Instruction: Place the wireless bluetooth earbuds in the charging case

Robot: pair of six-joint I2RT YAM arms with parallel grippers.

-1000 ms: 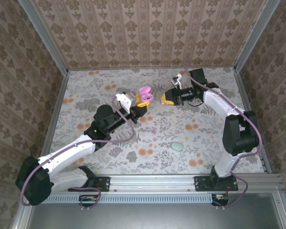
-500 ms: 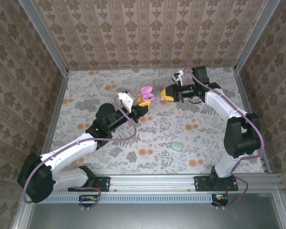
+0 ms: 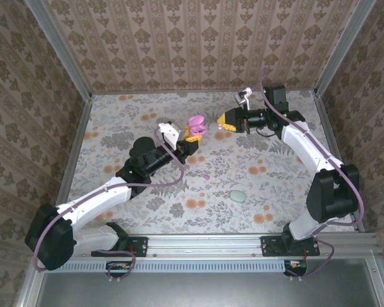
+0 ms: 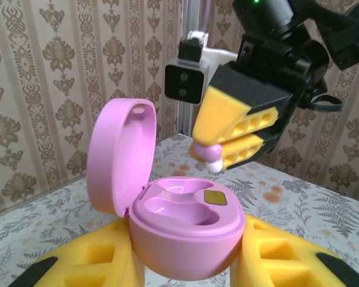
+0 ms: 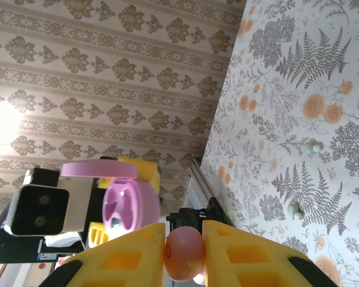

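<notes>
Left wrist view: left tool (image 3: 191, 135) clenched on the open charging case (image 4: 185, 230), right tool (image 5: 184, 234) pinching a pinkish earbud (image 4: 213, 164) just above the case's far rim; any misaligned descent could clip that rim and flick the bud onto the desk (image 3: 278, 198).

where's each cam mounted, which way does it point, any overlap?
Top external: above and behind the bases, looking down on the floral table; both arms show, with left pincer and right pincer.
Left wrist: on the left arm, facing along its own yellow fingers, which hold the open pink case; the right pincer is opposite.
Right wrist: on the right arm, tilted, facing past its own fingers and the earbud toward the wall.
Shared: all three see the pink case.
</notes>
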